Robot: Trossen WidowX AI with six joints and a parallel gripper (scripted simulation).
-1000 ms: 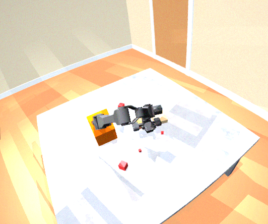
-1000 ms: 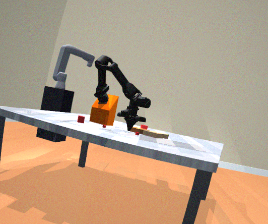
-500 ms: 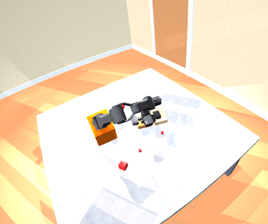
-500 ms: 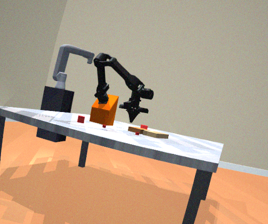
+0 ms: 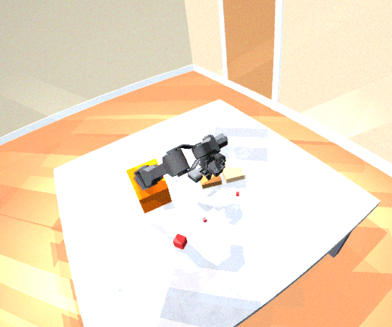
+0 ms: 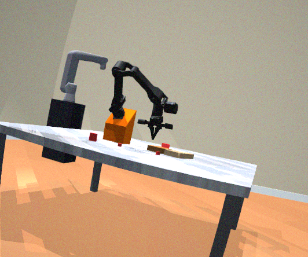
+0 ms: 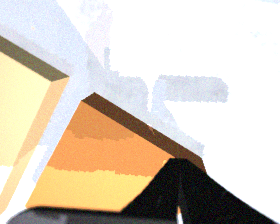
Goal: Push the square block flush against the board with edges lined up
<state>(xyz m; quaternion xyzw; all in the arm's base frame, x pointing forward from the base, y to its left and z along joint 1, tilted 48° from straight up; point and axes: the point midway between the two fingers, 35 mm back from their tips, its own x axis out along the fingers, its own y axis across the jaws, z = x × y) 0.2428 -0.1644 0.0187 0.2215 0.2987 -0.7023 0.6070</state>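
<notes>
Holding my hand (image 5: 211, 177) (image 6: 153, 138) (image 7: 179, 162) closed and empty above the counter (image 5: 291, 206) (image 6: 214, 166) (image 7: 256, 45); the orange-brown block (image 5: 211, 180) (image 6: 156, 149) (image 7: 101, 145) is lying just beside the pale tan board (image 5: 233, 174) (image 6: 179, 153) (image 7: 21, 105), a narrow gap showing between them.

1. Arm (image 5: 175, 162) (image 6: 145, 81): matte black to dark grey, built of chunky angular segments with rounded joint housings.
2. Jaws (image 5: 196, 174) (image 6: 153, 136): black, each finger tapering to a narrow tip.
3. Side knobs: short dark cylinders, one either side above the fingers.
4. Wrist housing (image 5: 221, 140) (image 6: 171, 107): black, blocky, with rounded edges.
</notes>
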